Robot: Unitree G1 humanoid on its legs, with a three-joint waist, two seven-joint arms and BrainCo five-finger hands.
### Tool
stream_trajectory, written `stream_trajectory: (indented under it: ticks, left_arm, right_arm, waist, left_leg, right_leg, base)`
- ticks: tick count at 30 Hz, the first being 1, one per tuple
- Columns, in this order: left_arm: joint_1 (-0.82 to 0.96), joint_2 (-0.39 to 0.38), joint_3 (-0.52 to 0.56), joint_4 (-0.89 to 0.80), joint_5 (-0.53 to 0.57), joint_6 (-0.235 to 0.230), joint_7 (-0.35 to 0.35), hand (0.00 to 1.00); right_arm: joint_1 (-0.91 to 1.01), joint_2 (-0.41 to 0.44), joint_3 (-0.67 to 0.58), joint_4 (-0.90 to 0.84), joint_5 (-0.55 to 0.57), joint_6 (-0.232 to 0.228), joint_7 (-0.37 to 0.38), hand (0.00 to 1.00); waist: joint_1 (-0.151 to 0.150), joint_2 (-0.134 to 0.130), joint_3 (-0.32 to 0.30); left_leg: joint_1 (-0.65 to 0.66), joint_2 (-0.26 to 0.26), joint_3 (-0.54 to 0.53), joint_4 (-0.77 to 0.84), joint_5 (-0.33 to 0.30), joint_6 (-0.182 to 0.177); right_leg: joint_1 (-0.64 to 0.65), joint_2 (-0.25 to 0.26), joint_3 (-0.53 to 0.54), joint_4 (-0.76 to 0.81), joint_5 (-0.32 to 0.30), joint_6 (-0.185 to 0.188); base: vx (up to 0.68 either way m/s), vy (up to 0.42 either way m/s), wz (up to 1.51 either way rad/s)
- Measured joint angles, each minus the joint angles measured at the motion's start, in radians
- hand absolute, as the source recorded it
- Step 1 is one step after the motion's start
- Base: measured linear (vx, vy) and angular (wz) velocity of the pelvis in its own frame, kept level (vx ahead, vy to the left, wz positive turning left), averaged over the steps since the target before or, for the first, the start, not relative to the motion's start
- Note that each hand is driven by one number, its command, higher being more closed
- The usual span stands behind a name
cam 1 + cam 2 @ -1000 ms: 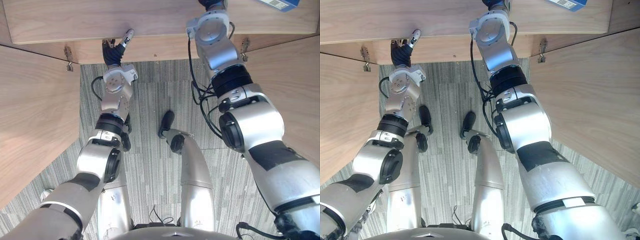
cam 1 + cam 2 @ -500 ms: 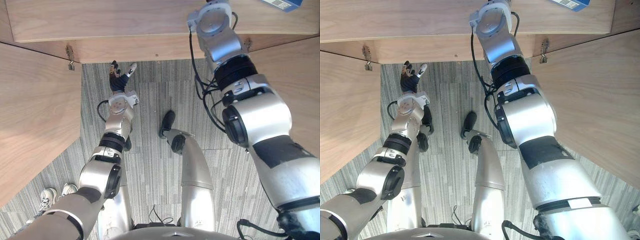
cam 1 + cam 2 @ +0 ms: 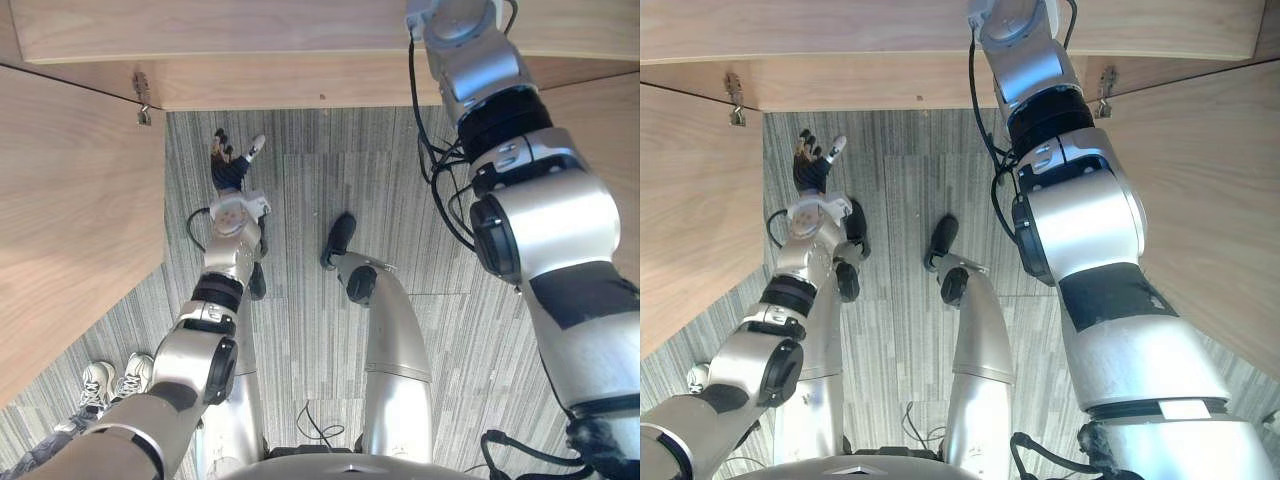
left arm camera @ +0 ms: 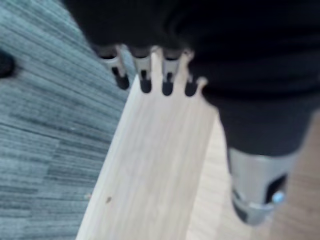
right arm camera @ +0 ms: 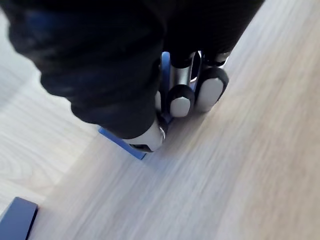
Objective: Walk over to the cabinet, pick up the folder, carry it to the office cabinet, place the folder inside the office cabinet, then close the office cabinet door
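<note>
**Right hand clamped on the blue folder**

The right hand (image 5: 181,97) has its fingers and thumb curled round the edge of the blue folder (image 5: 120,141). The folder is held upright on the pale wooden board (image 5: 240,150) beneath the hand, an edge grip I'd guess is meant for sliding it. A dark blue thing (image 5: 17,215) sits near the folder's corner. The left hand (image 3: 230,172) hovers empty over the grey carpet (image 3: 300,200), fingers spread, probably keeping clear. An open cabinet door stands outside each arm, the left door (image 3: 70,220) and the right door (image 3: 1200,200), narrowing the room. A person's shoes (image 3: 110,380) wait beyond the left door.
</note>
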Motion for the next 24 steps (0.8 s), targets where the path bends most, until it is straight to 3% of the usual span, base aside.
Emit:
stream_trajectory:
  ticks: [5, 9, 19, 24]
  left_arm:
    - [-0.179, 0.0, 0.005, 0.073, -0.009, 0.026, -0.008, 0.0]
    - [-0.214, 0.0, 0.017, 0.09, -0.019, 0.034, -0.008, 0.0]
    - [-0.207, -0.007, 0.034, 0.104, -0.02, 0.044, -0.004, 0.0]
    - [-0.153, -0.032, 0.036, 0.088, -0.02, 0.033, 0.021, 0.0]
  right_arm:
    - [-0.037, 0.012, -0.002, 0.005, 0.041, 0.014, -0.004, 1.0]
    - [-0.038, 0.015, -0.002, 0.001, 0.045, 0.009, -0.023, 1.0]
    - [-0.038, 0.022, -0.011, -0.043, 0.058, -0.015, -0.076, 1.0]
    - [-0.024, 0.022, -0.067, -0.05, 0.088, -0.029, -0.089, 1.0]
  waist:
    - [-0.01, 0.004, 0.004]
    - [-0.011, 0.003, 0.004]
    - [-0.014, 0.01, 0.032]
    - [0.003, 0.01, 0.035]
  left_leg:
    - [-0.022, 0.006, -0.001, -0.007, 0.016, 0.011]
    - [-0.022, 0.006, 0.004, -0.02, 0.018, 0.01]
    - [-0.022, 0.007, 0.005, -0.019, 0.021, 0.01]
    - [-0.019, 0.012, 0.004, -0.005, 0.021, 0.012]
  right_leg:
    - [-0.01, 0.007, -0.009, -0.022, 0.029, 0.001]
    - [-0.011, 0.008, -0.009, -0.038, 0.034, 0.001]
    - [-0.012, 0.008, -0.009, -0.039, 0.035, -0.001]
    - [-0.011, 0.01, -0.007, -0.02, 0.035, -0.004]
  base:
    - [-0.04, 0.017, -0.06]
    - [-0.04, 0.01, -0.01]
    - [-0.03, -0.004, 0.0]
    - [-0.03, -0.013, -0.01]
